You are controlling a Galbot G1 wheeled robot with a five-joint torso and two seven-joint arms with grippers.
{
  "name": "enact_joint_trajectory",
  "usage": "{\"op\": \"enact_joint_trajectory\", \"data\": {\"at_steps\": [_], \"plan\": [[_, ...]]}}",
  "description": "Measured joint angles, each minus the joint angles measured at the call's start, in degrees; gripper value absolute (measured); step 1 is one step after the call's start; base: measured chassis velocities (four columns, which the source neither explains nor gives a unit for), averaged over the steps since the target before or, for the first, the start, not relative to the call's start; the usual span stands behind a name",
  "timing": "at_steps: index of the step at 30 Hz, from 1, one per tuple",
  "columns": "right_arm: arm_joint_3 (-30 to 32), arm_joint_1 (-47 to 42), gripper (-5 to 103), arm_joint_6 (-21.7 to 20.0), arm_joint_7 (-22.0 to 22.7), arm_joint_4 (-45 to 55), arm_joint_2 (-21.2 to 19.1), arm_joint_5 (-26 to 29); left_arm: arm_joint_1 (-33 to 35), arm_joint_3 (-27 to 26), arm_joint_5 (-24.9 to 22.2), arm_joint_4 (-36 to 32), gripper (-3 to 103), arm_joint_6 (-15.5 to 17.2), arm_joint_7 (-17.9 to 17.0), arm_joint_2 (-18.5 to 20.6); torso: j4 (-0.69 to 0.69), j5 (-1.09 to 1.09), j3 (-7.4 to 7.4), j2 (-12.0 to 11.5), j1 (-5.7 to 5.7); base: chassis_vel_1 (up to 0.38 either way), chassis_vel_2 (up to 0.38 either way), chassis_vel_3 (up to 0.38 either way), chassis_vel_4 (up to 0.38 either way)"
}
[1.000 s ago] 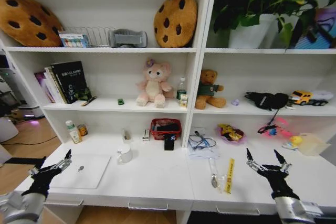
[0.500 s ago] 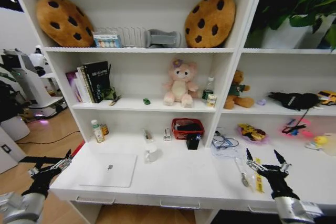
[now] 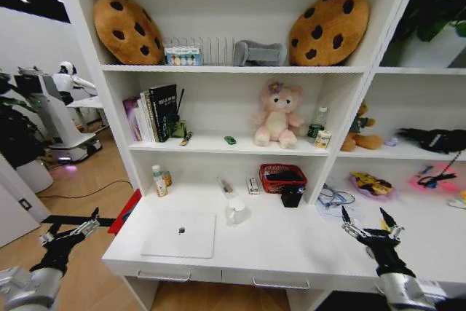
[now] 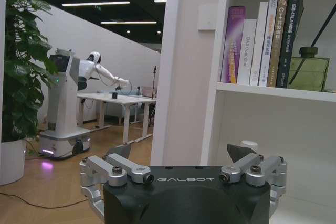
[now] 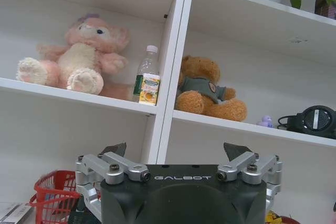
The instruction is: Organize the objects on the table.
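Observation:
The long white table (image 3: 291,247) runs under a shelf unit. A shut silver laptop (image 3: 180,234) lies flat on its left part, with a white mug (image 3: 234,213) just right of it. A small black object (image 3: 292,196) stands by a red basket (image 3: 282,177) at the back. A tiny green toy car (image 3: 230,140) sits on the shelf above. My left gripper (image 3: 70,227) (image 4: 178,153) hangs open off the table's left end, over the floor. My right gripper (image 3: 363,214) (image 5: 176,149) is open above the table's right front, holding nothing.
Books (image 4: 262,35) and a green bottle (image 4: 308,69) fill the left shelf. A pink plush (image 5: 79,61), a drink bottle (image 5: 147,74) and a brown bear (image 5: 207,90) sit on the middle shelves. Two small bottles (image 3: 158,180) stand at the table's back left. Another robot (image 3: 65,107) stands far left.
The whole picture has slid to the right, so the camera has turned left. Both grippers keep their places in the picture and stay open.

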Motion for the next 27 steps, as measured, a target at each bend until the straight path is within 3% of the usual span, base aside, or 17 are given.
{"op": "enact_joint_trajectory", "data": {"at_steps": [13,27], "plan": [[0.01,0.00,100,0.00,0.00,0.00,0.00,0.00,0.00,0.00,0.00,0.00,100,0.00,0.00,0.00,0.01,-0.01,0.00,0.00,0.00,-0.018,-0.012,0.015,0.012],[0.00,-0.01,100,0.00,-0.01,0.02,0.00,0.00,0.00,-0.01,0.00,0.00,100,0.00,0.00,0.00,0.01,-0.03,-0.01,0.00,0.00,0.124,0.122,-0.132,-0.120]]}}
